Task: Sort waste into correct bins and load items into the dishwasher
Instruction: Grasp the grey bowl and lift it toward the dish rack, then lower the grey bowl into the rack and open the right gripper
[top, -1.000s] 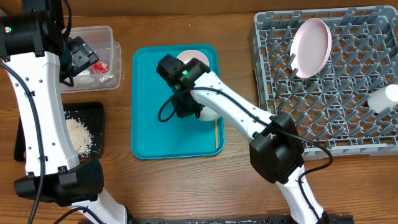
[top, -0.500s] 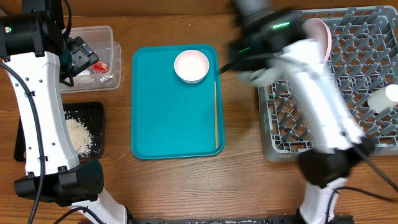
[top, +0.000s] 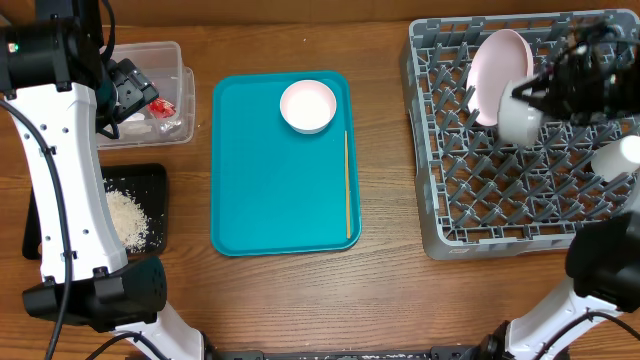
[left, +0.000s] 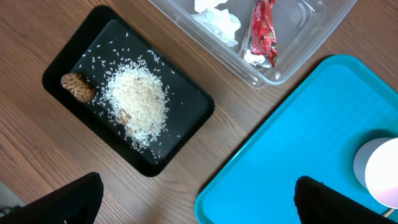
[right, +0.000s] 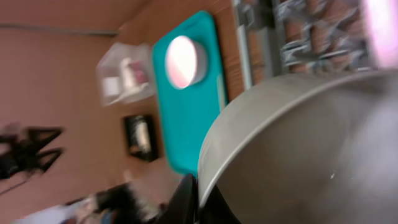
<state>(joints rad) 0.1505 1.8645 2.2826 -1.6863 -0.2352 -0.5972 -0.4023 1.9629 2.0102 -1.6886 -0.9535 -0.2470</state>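
Note:
My right gripper (top: 541, 97) hangs blurred over the grey dishwasher rack (top: 455, 205), shut on the rim of a white cup (top: 520, 119). In the right wrist view that white cup (right: 311, 149) fills the frame, its rim pinched at my gripper (right: 199, 202). A pink plate (top: 500, 72) leans among the pegs and a white cup (top: 620, 156) lies at the rack's right edge. On the teal tray (top: 270, 200) sit a white bowl (top: 308, 106) and a wooden stick (top: 347, 185). My left gripper (top: 128, 88) is open and empty, high over the tub; its fingertips (left: 74, 199) frame bare table.
The clear tub (left: 292, 43) holds white napkins (left: 217, 18) and a red wrapper (left: 262, 34). The black tray (left: 186, 124) holds rice crumbs (left: 137, 102) and a brown lump (left: 78, 87). My left arm's white links (top: 60, 200) stand along the table's left side.
My right arm swung from the teal tray up and right to above the rack, carrying a white cup. The white bowl on the tray is uncovered. The left arm has not moved.

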